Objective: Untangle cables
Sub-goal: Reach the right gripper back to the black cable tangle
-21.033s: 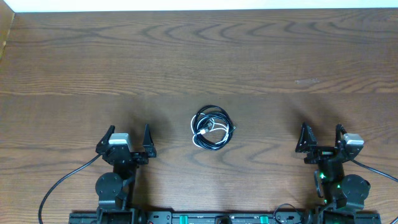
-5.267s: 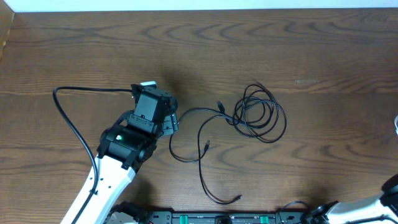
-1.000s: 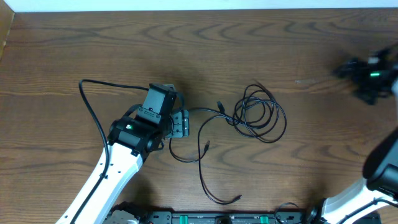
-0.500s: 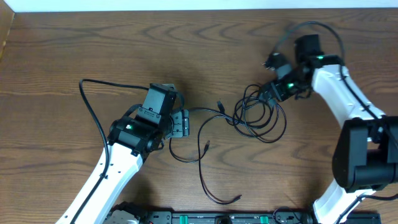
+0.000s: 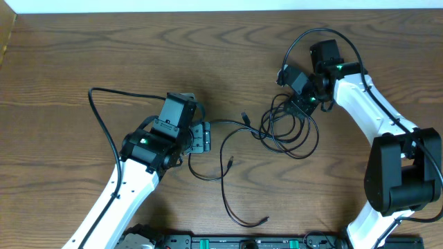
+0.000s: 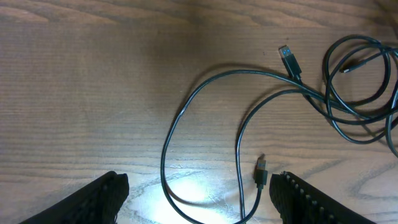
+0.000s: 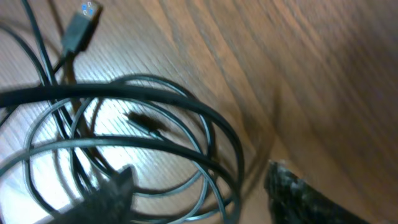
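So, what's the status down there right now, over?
Left gripper open over a loose cable loop. Right gripper open, straddling strands of the coil. Cables part spread, coil tangled. No obstruction seen.

The cables (image 7: pixel 155 118) are cut off at the left and lower edges of the right wrist view; there the fingertips (image 7: pixel 298 193) of the right gripper (image 7: pixel 198 175) are blurred.

Thin black flexible cables (image 7: pixel 93 91), silvery at the plug tips. Dark brown wooden surface (image 5: pixel 104 55) with wavy grain. White-shelled left arm (image 5: pixel 121 197) and right arm (image 5: pixel 374 114), black joints, small green lights.
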Tool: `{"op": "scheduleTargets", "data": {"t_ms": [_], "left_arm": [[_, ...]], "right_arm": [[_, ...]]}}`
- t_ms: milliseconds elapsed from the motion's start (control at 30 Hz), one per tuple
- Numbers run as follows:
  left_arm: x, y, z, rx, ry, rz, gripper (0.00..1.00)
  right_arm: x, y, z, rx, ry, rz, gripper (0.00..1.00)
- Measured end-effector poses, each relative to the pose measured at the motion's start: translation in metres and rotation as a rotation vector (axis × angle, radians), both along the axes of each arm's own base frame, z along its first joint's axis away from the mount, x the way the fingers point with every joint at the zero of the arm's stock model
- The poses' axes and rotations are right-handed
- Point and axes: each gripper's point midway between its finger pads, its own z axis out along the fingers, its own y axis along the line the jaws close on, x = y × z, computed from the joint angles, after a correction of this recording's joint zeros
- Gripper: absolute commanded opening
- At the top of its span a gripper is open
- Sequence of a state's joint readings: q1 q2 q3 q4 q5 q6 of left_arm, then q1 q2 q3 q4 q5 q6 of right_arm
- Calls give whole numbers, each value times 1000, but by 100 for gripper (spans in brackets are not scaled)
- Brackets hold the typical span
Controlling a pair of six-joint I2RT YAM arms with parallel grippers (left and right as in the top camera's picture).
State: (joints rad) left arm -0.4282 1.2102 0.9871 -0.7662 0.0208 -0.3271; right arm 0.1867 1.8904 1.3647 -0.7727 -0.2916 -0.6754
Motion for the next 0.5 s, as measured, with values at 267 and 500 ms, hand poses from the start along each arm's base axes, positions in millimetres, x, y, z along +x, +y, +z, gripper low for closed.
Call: {"op": "scheduleTargets", "data": {"t_ms": [267, 500], "left_arm": [[0, 0, 0, 5, -2, -9, 78], [0, 0, 0, 5, -2, -9, 79]], "right_arm": [[-6, 0, -14, 5, 6, 2, 54], [-20, -2, -38, 7, 29, -3, 1]]}}
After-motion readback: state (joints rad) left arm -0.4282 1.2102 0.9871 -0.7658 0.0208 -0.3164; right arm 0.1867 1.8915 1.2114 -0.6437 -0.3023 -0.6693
